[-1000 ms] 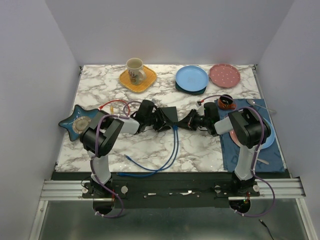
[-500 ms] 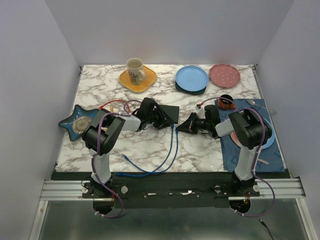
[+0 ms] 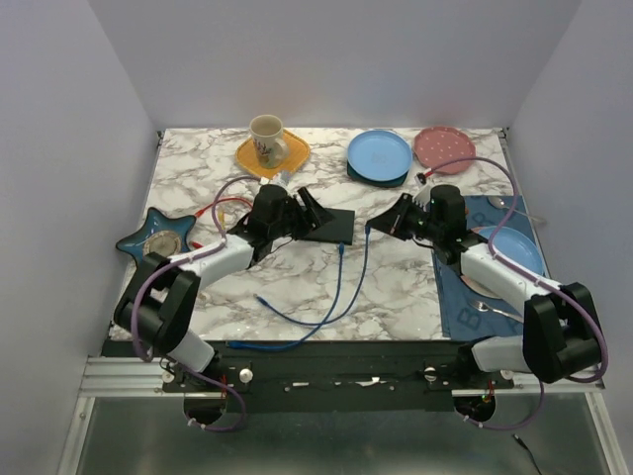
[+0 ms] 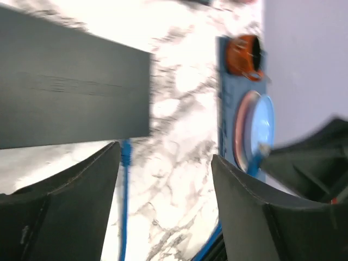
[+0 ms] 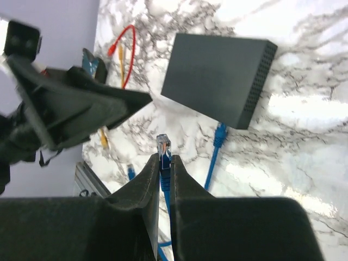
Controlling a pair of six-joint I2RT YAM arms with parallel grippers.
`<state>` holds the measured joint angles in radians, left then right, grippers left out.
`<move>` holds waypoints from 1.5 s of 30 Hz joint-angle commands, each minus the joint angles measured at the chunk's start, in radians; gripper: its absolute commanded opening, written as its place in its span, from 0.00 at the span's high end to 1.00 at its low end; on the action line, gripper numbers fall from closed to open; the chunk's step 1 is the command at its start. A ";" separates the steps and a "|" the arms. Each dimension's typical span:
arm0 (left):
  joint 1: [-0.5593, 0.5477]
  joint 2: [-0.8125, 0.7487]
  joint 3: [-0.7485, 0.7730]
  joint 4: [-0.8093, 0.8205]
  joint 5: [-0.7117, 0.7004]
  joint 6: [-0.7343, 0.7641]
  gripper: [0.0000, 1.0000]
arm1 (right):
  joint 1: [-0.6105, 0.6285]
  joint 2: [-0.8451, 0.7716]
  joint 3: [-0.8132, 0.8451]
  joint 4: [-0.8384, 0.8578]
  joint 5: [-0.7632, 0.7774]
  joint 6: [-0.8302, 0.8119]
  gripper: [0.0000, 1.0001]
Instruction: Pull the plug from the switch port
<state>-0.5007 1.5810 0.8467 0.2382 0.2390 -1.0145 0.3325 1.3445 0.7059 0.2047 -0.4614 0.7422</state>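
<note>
- Right gripper [image 5: 165, 166] was clenched on the blue cable [image 3: 365, 257] just behind the plug [image 5: 163, 145]. The plug's clear tip stuck out past the fingertips.
- The plug was out of the black box [image 5: 215, 73] and apart from it. In the overhead view it sat off the box's right end, with bare worktop [image 3: 396, 287] between them.
- Switch port: I could not pick out the socket on the box's dark long edge in any view. Only the perforated short side showed clearly, in the right wrist view.
- The blue cable ran from the right gripper toward the near edge of the worktop, then curved left.
- A second blue plug [image 5: 219, 133] was still seated in the box's long edge.
- Left gripper [image 4: 166, 152] was released, fingers wide apart with nothing between them. It was near the box, and the second blue plug showed at the box's edge past its fingers.
- A red cable [image 5: 128, 51] lay on the worktop left of the box.
- Far edge: a mug [image 3: 265, 137] on a yellow plate [image 3: 292, 158], a blue plate [image 3: 379, 153] and a pink plate [image 3: 443, 148].
- Left side: a star-shaped dish [image 3: 153, 242]. Right side: a blue mat [image 3: 460, 297] carrying an orange cup [image 4: 244, 54].
</note>
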 commanded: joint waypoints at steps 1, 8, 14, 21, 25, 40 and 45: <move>-0.122 -0.145 -0.095 0.181 0.028 0.180 0.21 | 0.010 -0.028 0.058 -0.171 0.041 -0.029 0.99; -0.291 -0.239 -0.130 0.130 -0.073 0.346 0.07 | 0.046 -0.080 0.119 -0.202 -0.005 0.011 0.99; -0.344 -0.222 -0.140 0.055 -0.087 0.364 0.12 | 0.074 -0.143 0.132 -0.246 -0.005 0.036 0.99; -0.364 -0.193 -0.155 -0.049 -0.122 0.361 0.44 | 0.080 -0.212 0.115 -0.257 0.009 0.046 0.99; -0.364 -0.211 -0.146 -0.108 -0.144 0.361 0.79 | 0.083 -0.234 0.112 -0.257 0.013 0.040 0.97; -0.031 -0.299 0.310 -0.836 -0.567 0.320 1.00 | 0.085 -0.311 0.030 -0.249 0.066 -0.001 0.54; 0.209 -0.187 0.513 -0.915 -0.602 0.300 1.00 | 0.085 -0.298 0.000 -0.232 0.063 0.003 0.55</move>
<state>-0.4240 1.3117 1.2312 -0.5133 -0.2604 -0.6853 0.4145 1.0405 0.7284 -0.0467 -0.4206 0.7544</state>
